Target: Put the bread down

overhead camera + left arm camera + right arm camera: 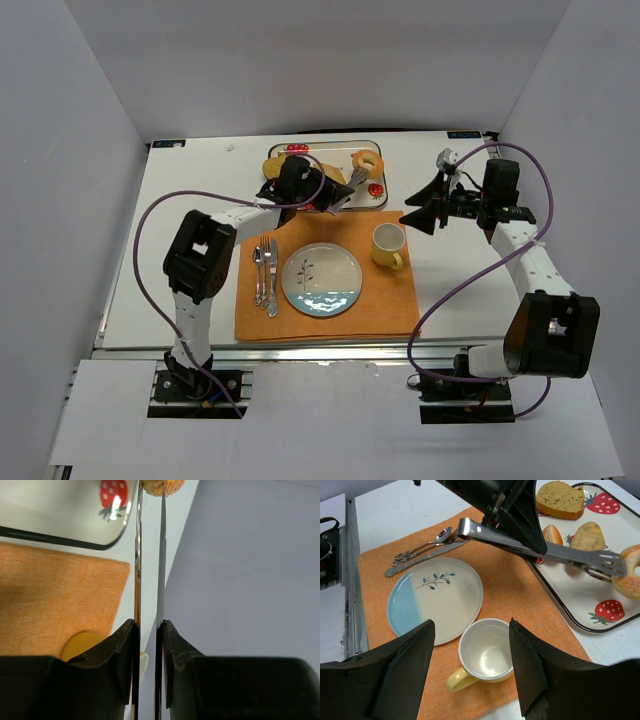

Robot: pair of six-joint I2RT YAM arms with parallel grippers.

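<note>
The bread is a golden-tan ring with a centre hole, at the far right of the strawberry-print tray. My left gripper is shut on metal tongs, and the tong tips pinch the ring. In the left wrist view the tong blades run up from the gripper to the bread. The right wrist view shows the tongs on the bread. My right gripper is open and empty above the yellow cup.
A blue-and-white plate, the cup and cutlery lie on an orange placemat. The tray also holds a toast slice and two oval rolls. White walls enclose the table.
</note>
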